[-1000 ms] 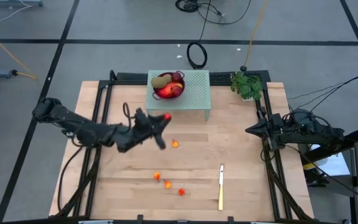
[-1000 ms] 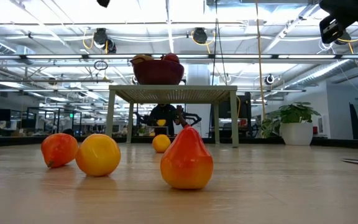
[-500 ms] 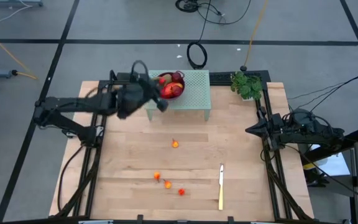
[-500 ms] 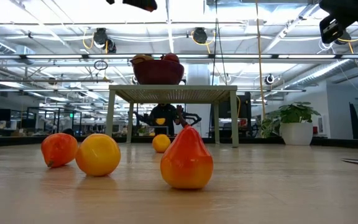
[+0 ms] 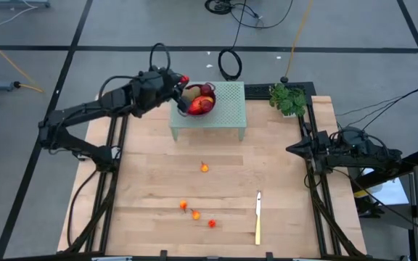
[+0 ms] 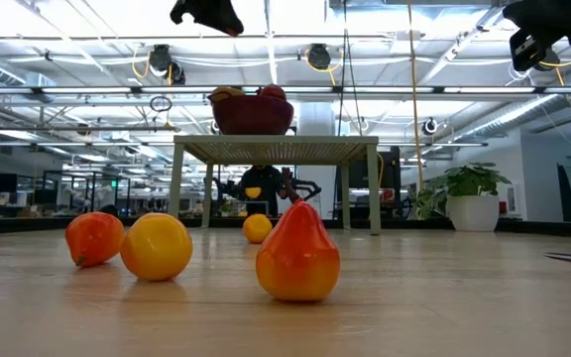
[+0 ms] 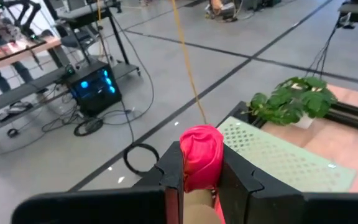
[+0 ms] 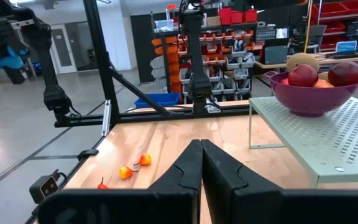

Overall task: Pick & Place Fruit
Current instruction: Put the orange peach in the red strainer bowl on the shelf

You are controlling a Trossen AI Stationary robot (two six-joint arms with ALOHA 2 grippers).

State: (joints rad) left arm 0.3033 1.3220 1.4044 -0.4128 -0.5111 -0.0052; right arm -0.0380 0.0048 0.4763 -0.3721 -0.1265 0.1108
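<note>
— Where is your left gripper point(image 5: 182, 80) and what is it doing?

— I am holding it high over the back left of the table, just beside the purple bowl point(image 5: 199, 106) on the green perforated stand point(image 5: 227, 109). My fingers point(image 7: 171, 169) are clamping a small red fruit point(image 7: 201, 155) between them.

— And the other fruit?

— The bowl is carrying a brown-green oval point(image 5: 189, 93), a dark red round one point(image 5: 207, 90) and a red-orange piece point(image 5: 198, 106). Four small orange-red pieces point(image 5: 205, 167) are lying on the bare wood, three of them grouped toward the front of the table near the yellow-handled knife point(image 5: 258, 217).

— Your right gripper point(image 8: 201, 148)?

— I am keeping it parked at the right edge of the table, fingers pressed together with nothing between them.
</note>
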